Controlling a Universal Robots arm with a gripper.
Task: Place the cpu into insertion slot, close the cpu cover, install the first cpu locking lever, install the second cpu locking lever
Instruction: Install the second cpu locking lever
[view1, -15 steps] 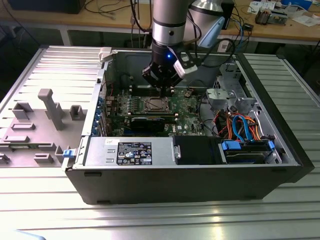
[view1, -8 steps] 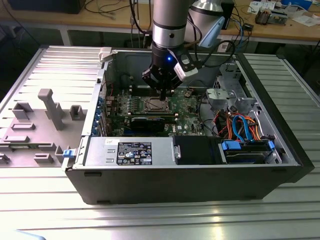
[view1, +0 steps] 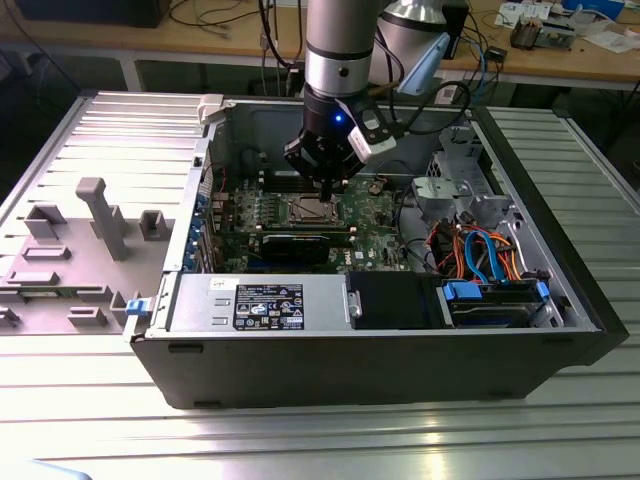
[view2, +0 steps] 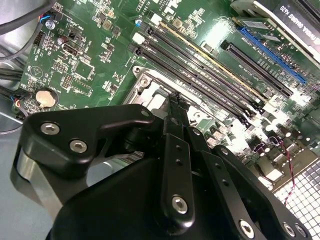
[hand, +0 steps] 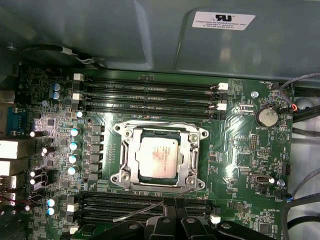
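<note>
In the first wrist view the cpu, a dull silver square, lies flat in the insertion slot on the green board. The cpu cover, a thin silver frame, lies down over the chip's edges. A thin wire locking lever sticks out slantwise across the memory slots beside the socket. My gripper is shut, its black fingertips right at that lever with nothing held. In the second wrist view the gripper points down at the socket's edge. In the exterior view the gripper hovers just over the socket.
Long memory slots run on both sides of the socket. A black graphics card lies toward the case's front, beside the power supply. Cables and a drive cage fill the exterior view's right. Grey fixtures stand outside on the left.
</note>
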